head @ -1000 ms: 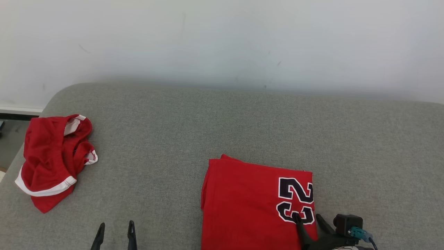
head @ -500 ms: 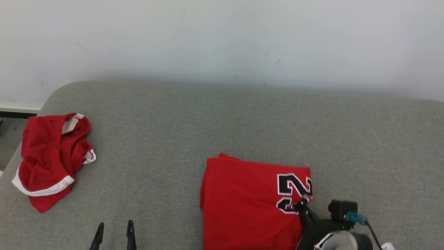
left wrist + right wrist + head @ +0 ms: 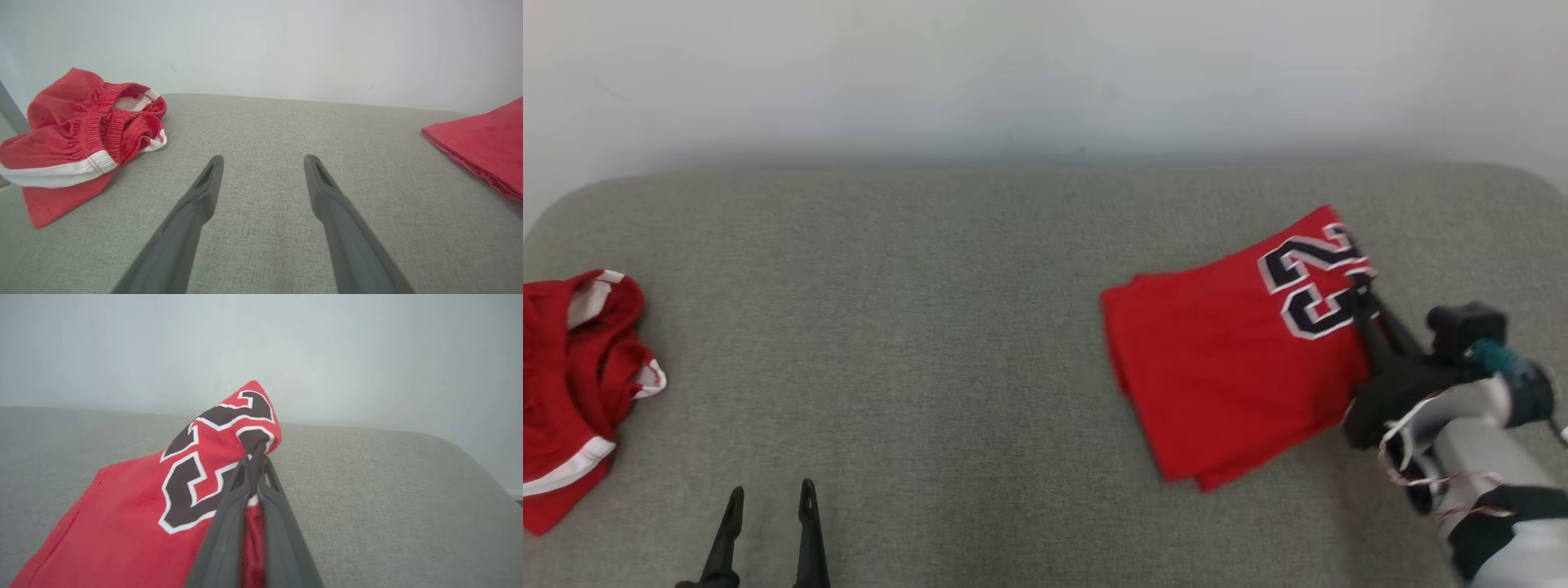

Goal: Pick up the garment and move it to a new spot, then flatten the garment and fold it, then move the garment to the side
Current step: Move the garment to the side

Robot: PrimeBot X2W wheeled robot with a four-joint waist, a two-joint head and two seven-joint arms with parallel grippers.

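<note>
The garment [image 3: 1233, 367] is a red jersey folded into a rectangle, with a black-and-white number near its right edge. It lies at the right of the grey couch [image 3: 931, 327]. My right gripper [image 3: 1360, 290] is shut on the cloth at the number. In the right wrist view the fingers [image 3: 229, 522] pinch a raised fold of the garment [image 3: 135, 522], and its corner stands up off the cushion. My left gripper [image 3: 768, 494] hangs open at the lower left, low over bare cushion. The left wrist view shows that left gripper [image 3: 263, 161] holding nothing, with the garment's edge [image 3: 486, 139] far right.
A crumpled pair of red shorts [image 3: 572, 384] with white trim lies at the couch's far left, also visible as the shorts [image 3: 77, 134] in the left wrist view. A pale wall [image 3: 1045, 73] runs behind the couch. The couch's rounded right end [image 3: 1535, 188] is near the garment.
My right gripper closed on the garment at its number and dragged it right and toward the wall, turning it. The head camera also shifted. The left gripper stayed open and moved a little.
</note>
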